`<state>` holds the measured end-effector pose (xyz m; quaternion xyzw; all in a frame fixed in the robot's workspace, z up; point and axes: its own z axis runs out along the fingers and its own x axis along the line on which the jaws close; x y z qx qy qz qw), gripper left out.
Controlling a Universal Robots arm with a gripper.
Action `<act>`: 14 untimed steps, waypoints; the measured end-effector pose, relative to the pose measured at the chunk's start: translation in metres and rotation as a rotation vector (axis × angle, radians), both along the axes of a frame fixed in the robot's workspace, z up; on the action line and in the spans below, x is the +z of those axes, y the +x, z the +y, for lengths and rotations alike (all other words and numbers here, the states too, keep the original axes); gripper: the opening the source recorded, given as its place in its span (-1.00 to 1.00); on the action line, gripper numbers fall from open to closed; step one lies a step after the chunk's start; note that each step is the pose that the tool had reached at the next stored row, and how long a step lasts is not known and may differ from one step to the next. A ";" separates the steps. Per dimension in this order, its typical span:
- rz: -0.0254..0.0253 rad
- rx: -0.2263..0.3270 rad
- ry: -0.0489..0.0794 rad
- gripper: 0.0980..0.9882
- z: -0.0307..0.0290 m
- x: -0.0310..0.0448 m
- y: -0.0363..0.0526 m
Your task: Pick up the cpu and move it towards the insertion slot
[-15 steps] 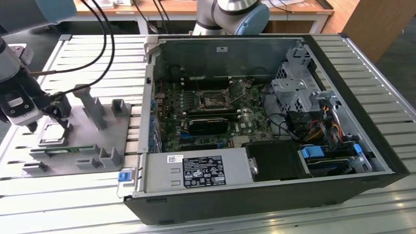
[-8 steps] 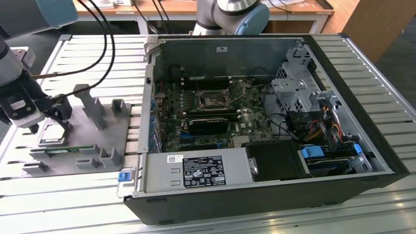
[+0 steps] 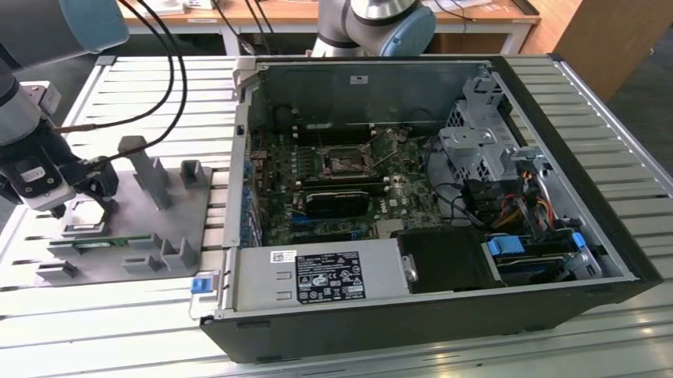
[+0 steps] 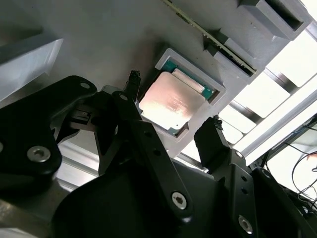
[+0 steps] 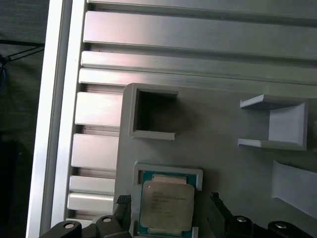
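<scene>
The claw (image 4: pixel 173 103) is spread, its 2 fingers (image 4: pixel 210 139) flanking the cpu (image 5: pixel 166 204), which lies between them in the grey fixture (image 5: pixel 223 163) recess.

arm (image 3: pixel 21 126) low, wrist pointing down | claw (image 4: pixel 173 101) fingers spread, apparently gripping nothing

The silver cpu (image 4: pixel 171 101) has a teal-green rim, the fixture (image 5: pixel 223 144) is grey, the fingers (image 4: pixel 212 141) black.
</scene>
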<state>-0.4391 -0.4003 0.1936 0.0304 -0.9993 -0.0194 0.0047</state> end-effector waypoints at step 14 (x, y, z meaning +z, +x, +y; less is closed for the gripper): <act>0.0001 -0.015 0.000 0.39 0.0001 -0.0096 -0.0017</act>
